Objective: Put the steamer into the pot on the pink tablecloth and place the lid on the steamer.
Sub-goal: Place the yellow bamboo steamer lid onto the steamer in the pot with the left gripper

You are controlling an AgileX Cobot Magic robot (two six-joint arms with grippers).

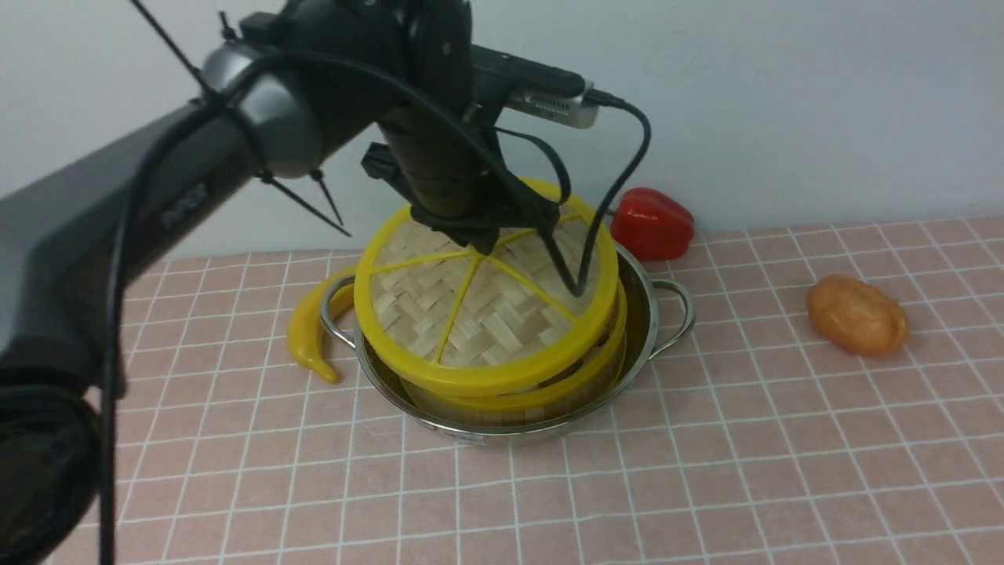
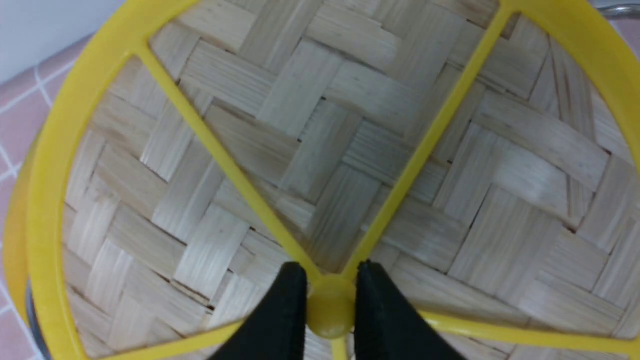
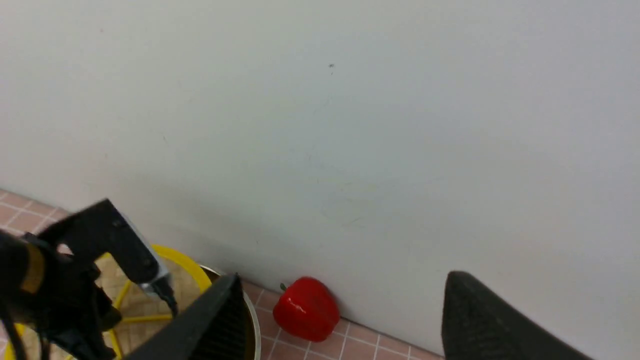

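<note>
The pot stands on the pink tablecloth, a little to the left of the middle of the front view and near the white wall. The steamer sits inside the pot; only its yellow rim and a strip of its bamboo side show above the steel edge.

The lid is over the steamer, but it is not lying flat. It is tilted: the far edge is lifted and the near edge is low, close to the rim of the steamer. I cannot tell if the two rims touch there.

The left arm reaches from the left over the pot. The left jaws are closed narrowly on the small yellow knob in the centre of the lid, one black tip on each side of it, and so they hold the lid.

The right jaws stand wide apart and hold nothing. In the right wrist view they are in the air and face the wall, away from the pot.

A red pepper lies at the wall, just behind the pot on the right. A yellow curved vegetable lies beside the left handle of the pot. An orange lump lies well apart on the right.
</note>
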